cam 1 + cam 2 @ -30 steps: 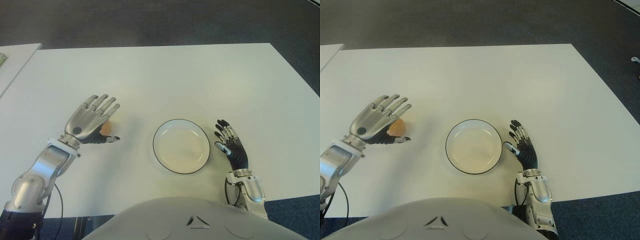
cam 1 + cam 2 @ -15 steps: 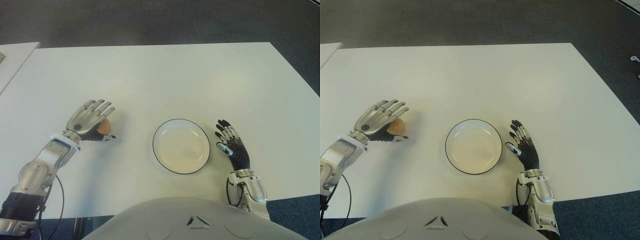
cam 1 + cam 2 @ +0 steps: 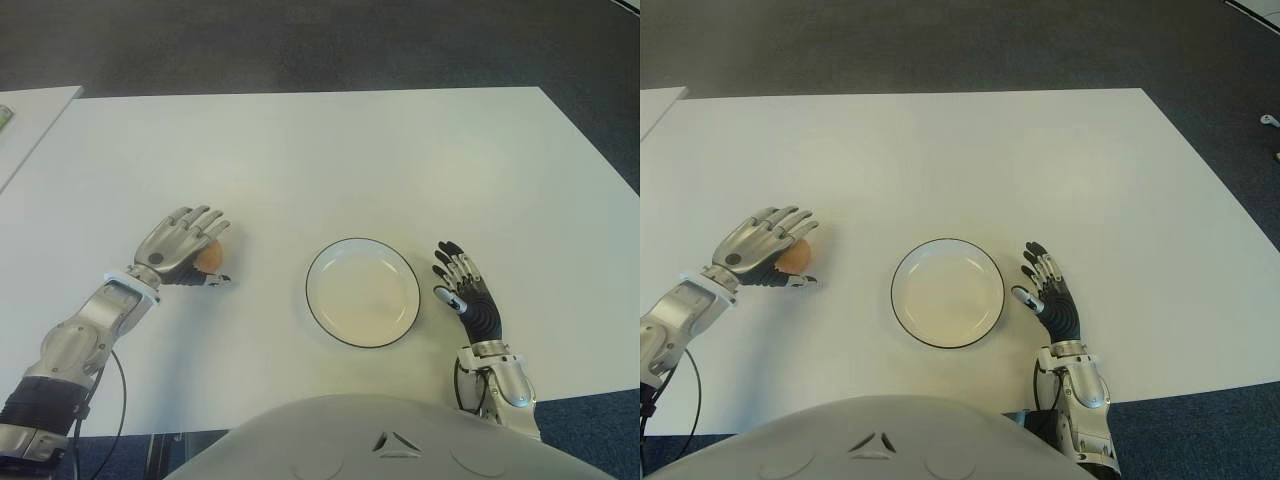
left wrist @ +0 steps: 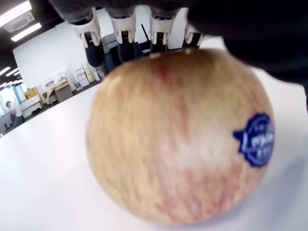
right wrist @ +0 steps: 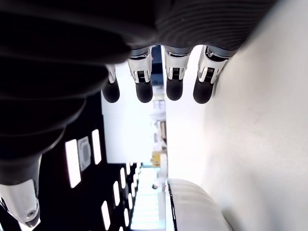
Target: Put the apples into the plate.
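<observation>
1. Table (image 3: 330, 150): a broad white surface filled most of both eye views, with dark carpet beyond its far edge and a 2nd pale surface showing at the far left corner.
2. Plate (image 3: 362, 292): a round white dish with a thin dark rim lay near the robot's edge of the table, slightly right of centre, and nothing was in it.
3. Left hand (image 3: 178, 250): it was lowered over the apple on the left side, well apart from the plate, palm down. Its 4 fingers (image 4: 122, 33) arched over the top of the fruit and the thumb reached along the table on the plate side. Whether the fingers were actually gripping or merely cupped over the fruit could not be told.
4. Right hand (image 3: 467, 297): it showed just beside the plate's right rim, fingers (image 5: 144, 86) extended and slightly spread, holding nothing.
5. Apple (image 4: 178, 139): only 1 was visible, yellow-red with a small blue sticker, sitting on the table beneath the left palm, outside the plate.
</observation>
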Available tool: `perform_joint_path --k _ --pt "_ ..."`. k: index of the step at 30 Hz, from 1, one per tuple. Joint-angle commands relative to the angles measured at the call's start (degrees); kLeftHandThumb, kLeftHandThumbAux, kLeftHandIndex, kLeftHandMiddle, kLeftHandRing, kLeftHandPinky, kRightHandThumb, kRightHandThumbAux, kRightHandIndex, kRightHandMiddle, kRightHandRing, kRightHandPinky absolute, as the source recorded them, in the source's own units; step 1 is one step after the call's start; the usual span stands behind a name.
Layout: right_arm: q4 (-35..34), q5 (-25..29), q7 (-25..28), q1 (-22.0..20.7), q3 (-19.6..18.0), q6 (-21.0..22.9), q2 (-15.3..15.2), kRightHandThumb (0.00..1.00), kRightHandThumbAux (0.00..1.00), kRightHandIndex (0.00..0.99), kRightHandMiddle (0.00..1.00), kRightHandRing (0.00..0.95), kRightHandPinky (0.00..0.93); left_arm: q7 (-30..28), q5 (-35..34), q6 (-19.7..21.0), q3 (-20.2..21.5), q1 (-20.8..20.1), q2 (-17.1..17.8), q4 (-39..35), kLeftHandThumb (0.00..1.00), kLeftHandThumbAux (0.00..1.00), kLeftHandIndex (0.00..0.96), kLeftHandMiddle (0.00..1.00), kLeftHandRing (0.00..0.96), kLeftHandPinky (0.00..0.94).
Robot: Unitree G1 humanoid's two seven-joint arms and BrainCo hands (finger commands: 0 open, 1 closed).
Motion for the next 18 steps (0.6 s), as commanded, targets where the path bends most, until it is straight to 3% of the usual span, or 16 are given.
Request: perform_joint_path --k 1,18 --pt "3.50 -1.55 -1.00 3.50 0.10 4.62 0.22 0.195 0.614 0.041 0.052 0.016 0.037 1.58 -1.38 -0.36 -2.08 -1.97 0.89 3.68 0.307 0.261 0.036 0.000 0.000 0.000" --pt "3.11 -1.39 -1.14 4.06 -0.75 4.10 -0.03 0.188 0.630 0.043 0.051 0.017 0.039 5.57 -2.67 1.53 -7.39 -4.54 0.59 10.18 0.291 0.282 0.042 0.000 0.000 0.004"
